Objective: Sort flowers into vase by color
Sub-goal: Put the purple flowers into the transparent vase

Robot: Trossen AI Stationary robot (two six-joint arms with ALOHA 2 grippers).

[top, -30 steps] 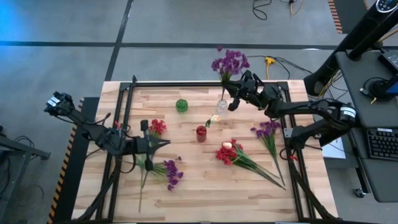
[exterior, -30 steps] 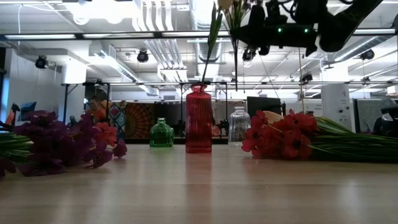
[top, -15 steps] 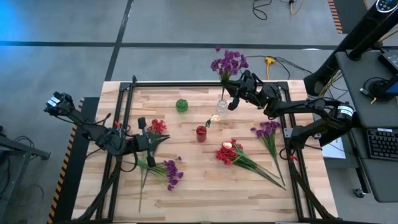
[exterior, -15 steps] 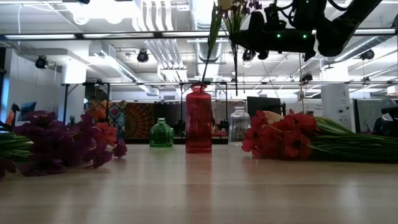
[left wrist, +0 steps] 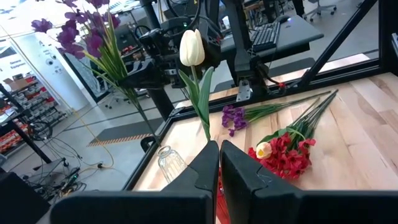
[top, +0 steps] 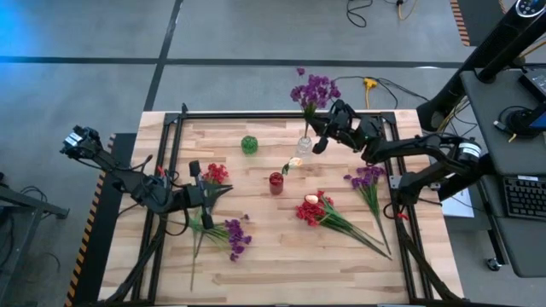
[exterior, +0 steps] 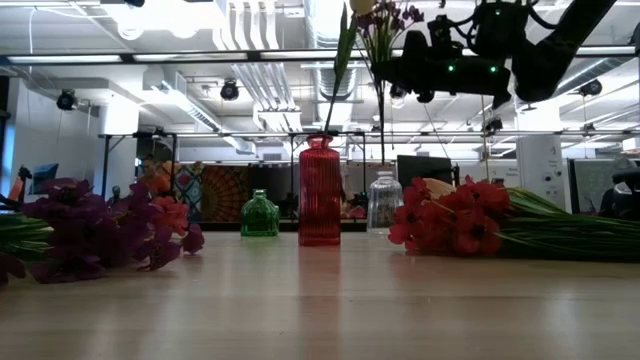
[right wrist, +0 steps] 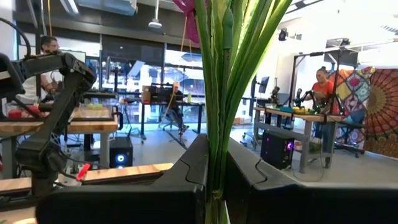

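Purple sprig [top: 314, 89]: held by the right gripper [top: 322, 141] with its blossoms over the table's far edge and its thin stem running down to the mouth of the clear vase [top: 304, 145]; the low view shows the stem reaching that bottle's neck, though whether the tip is already inside cannot be told.
Right gripper: fingers pressed together on the green stems, which the right wrist view shows pinched between them; the grip sits high on the stem, probably so the tip can be steered into the narrow neck.
Clear vase: stands upright toward the far side of the wooden table [top: 256, 256], between the green vase [top: 248, 144] and the right arm, apparently the one chosen for purple.
Red vase [top: 275, 182]: near the table's middle, already carrying a cream tulip [left wrist: 191, 47] that rises well above its rim.
Left gripper [top: 201, 189]: high over the table's left part, just beside a red sprig [top: 215, 173] in the high view; the left wrist view shows its two dark fingers almost touching with nothing between them, so it looks to be waiting.
Unsorted flowers: a red bunch with one cream bloom [top: 314, 210] lies right of centre, a purple sprig [top: 368, 177] lies near the right edge, and another purple sprig [top: 235, 236] lies toward the near left.
Stage: judged early, since most sprigs lie flat on the wood.
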